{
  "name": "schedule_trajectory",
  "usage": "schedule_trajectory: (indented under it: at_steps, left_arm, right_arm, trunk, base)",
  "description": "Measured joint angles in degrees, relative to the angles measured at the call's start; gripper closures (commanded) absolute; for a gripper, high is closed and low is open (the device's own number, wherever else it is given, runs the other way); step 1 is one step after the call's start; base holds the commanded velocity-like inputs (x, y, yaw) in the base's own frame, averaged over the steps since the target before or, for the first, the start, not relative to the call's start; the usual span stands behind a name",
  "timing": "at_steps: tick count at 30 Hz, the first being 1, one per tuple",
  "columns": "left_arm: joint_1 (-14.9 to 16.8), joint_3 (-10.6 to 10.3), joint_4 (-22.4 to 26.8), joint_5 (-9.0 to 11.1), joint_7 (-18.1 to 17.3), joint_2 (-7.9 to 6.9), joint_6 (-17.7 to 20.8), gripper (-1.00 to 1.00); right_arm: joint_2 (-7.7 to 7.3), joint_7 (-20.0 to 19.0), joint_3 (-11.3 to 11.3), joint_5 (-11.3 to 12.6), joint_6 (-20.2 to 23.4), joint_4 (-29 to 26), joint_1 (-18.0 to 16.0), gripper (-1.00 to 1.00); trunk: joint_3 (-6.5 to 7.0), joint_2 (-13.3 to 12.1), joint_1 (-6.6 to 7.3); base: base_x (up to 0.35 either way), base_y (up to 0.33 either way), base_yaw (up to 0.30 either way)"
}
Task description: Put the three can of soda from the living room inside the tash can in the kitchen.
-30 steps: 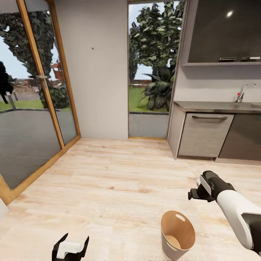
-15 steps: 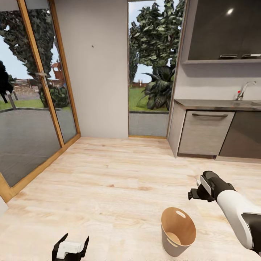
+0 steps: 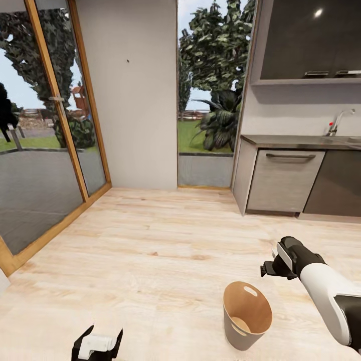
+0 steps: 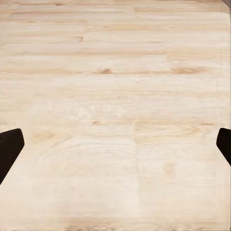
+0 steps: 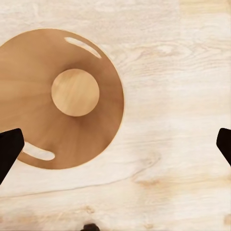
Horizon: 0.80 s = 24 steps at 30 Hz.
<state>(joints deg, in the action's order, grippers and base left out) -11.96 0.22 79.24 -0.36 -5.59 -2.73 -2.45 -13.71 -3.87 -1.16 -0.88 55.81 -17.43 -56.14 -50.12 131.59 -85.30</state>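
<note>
I am in the kitchen, on its pale wood floor (image 3: 150,250). The tash can (image 3: 239,307), a small tapered bucket with a brown inside and grey outside, stands upright on the floor at lower right. In the right wrist view the tash can (image 5: 103,125) shows a bare bottom. My right gripper (image 3: 266,271) hangs open just above and to the right of its rim, nothing between the fingers (image 5: 9,147). My left gripper (image 3: 103,333) is open low at the left over bare floor (image 4: 115,96). The cans of soda are out of view.
Grey cabinets (image 3: 283,183) with a counter and a tap (image 3: 335,125) run along the right wall. Wood-framed glass doors (image 3: 55,125) stand at the left, and a tall window (image 3: 210,95) is straight ahead. Open floor lies between them.
The whole picture has shifted slightly upward, so the camera moved. The tash can now sits a little higher in the view. Both grippers hold the same pose.
</note>
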Motion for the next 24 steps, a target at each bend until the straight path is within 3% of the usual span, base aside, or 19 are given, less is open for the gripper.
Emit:
schedule_trajectory:
  at_steps: [7,14,16,19,20,24]
  left_arm:
    - [2.17,0.06,-0.37,0.43,0.78,-0.07,3.54,-1.0]
    - [15.57,0.04,-0.7,0.09,2.26,-0.16,15.61,-1.0]
    - [18.57,0.04,-0.86,0.03,2.32,-0.13,17.12,-1.0]
    - [21.83,0.04,-0.98,0.08,2.33,-0.11,19.44,-1.0]
    - [23.55,-0.05,-1.09,0.1,2.35,-0.08,22.24,-1.0]
    - [24.85,-0.01,-2.59,0.12,2.42,0.07,24.51,-1.0]
  right_arm:
    - [-0.02,0.0,0.01,0.0,0.0,0.0,0.06,-1.0]
    - [0.06,0.0,0.02,-0.01,0.0,0.03,0.07,-1.0]
    - [0.06,0.0,0.02,-0.01,0.0,0.03,0.07,-1.0]
    - [0.01,0.0,0.02,-0.01,0.0,0.03,0.07,-1.0]
    - [-0.07,0.0,0.02,-0.02,0.0,0.03,0.07,-1.0]
    - [-0.09,0.0,0.02,0.0,0.0,0.03,0.07,-1.0]
  trunk:
    - [-1.25,2.81,-1.54]
    - [-2.5,5.61,-3.08]
    - [-2.87,6.42,-3.51]
    - [-3.41,7.62,-4.17]
    - [-3.59,8.02,-4.39]
    - [-4.31,9.62,-5.27]
  base:
    - [0.0,0.0,0.0]
    - [0.0,0.0,0.0]
    - [0.0,0.0,0.0]
    - [0.0,0.0,0.0]
    - [0.0,0.0,0.0]
    - [0.0,0.0,0.0]
